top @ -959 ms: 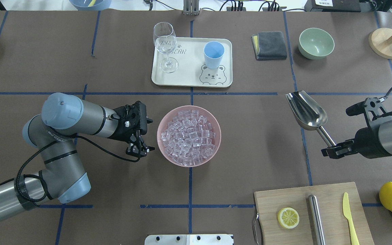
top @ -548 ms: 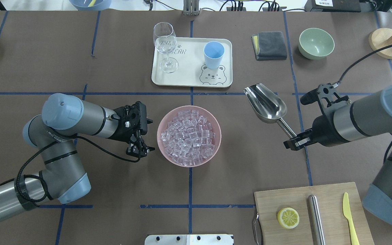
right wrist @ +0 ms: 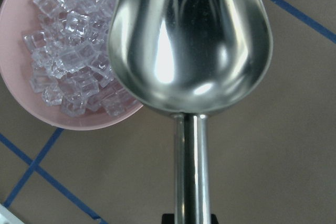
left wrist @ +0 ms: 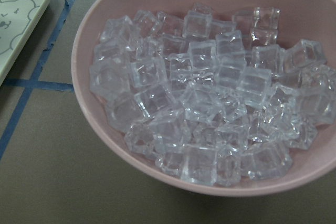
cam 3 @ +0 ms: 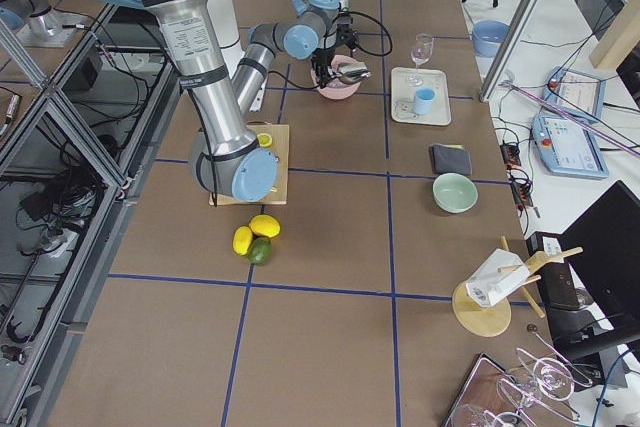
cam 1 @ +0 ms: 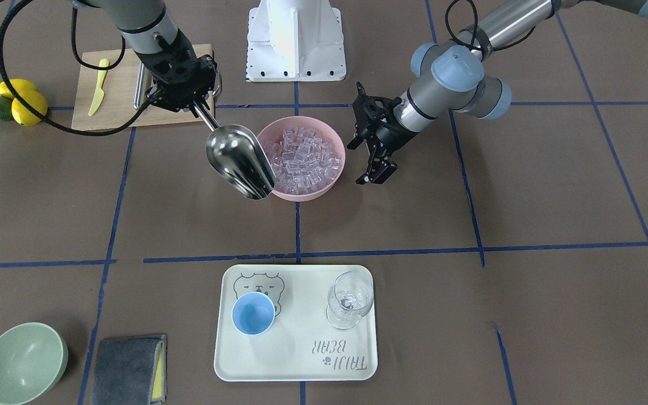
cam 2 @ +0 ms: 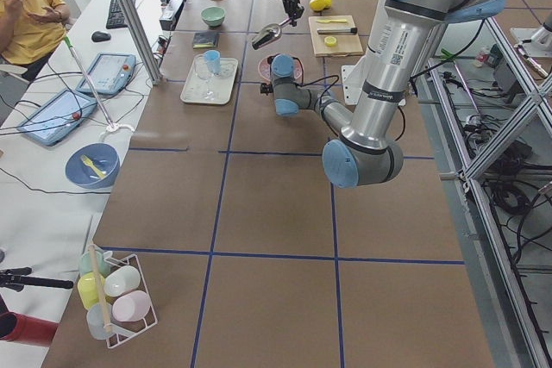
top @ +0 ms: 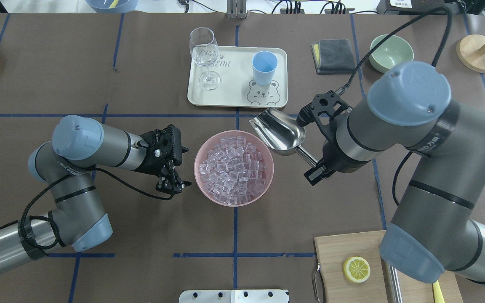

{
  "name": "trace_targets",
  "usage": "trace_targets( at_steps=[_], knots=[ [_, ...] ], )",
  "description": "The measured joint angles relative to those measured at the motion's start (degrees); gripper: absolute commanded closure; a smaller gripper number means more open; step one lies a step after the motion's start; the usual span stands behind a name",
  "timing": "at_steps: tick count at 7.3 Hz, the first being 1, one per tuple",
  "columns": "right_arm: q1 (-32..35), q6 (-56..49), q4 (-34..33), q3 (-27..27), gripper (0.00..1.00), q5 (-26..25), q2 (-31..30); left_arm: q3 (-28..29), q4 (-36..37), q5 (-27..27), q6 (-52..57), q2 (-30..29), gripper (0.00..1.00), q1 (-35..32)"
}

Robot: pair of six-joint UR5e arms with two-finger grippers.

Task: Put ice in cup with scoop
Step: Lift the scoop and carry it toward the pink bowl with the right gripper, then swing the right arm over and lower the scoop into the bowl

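Brown paper with blue tape lines covers the table (cam 1: 526, 185). From the front camera, your right gripper (cam 1: 194, 107) is clamped on the rod of the scoop (cam 1: 239, 160). That lets the trough hang low at 9 o'clock of the pink bowl (cam 1: 301, 195), likely ready to dig. Your left gripper (cam 1: 377, 169) waits at 3 o'clock, fingers apart, holding nothing. I think it is there to steady the bowl.

From overhead, the ice (top: 234, 168) is all in the bowl. The cup (top: 264, 67) stands empty on the tray (top: 225, 99), between 12 and 1 o'clock. The wine glass (top: 203, 48) sits at 9 o'clock of the cup, so mind it when you pour.

Your right wrist camera shows no ice in the scoop.
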Motion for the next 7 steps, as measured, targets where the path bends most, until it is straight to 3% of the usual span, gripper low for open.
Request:
trace_targets(
  at_steps=[4,7],
  knots=[
    [-0.42,-20.5,-29.12,-0.61,1.0,-2.5,12.63,0.16,0.16,0.08,-0.32,0.0,0.0,-0.57],
    [-0.41,-29.74,-42.66,-9.69,1.0,-4.89,23.81,0.24,0.18,0.09,-0.68,-0.02,0.0,-0.87]
  ],
)
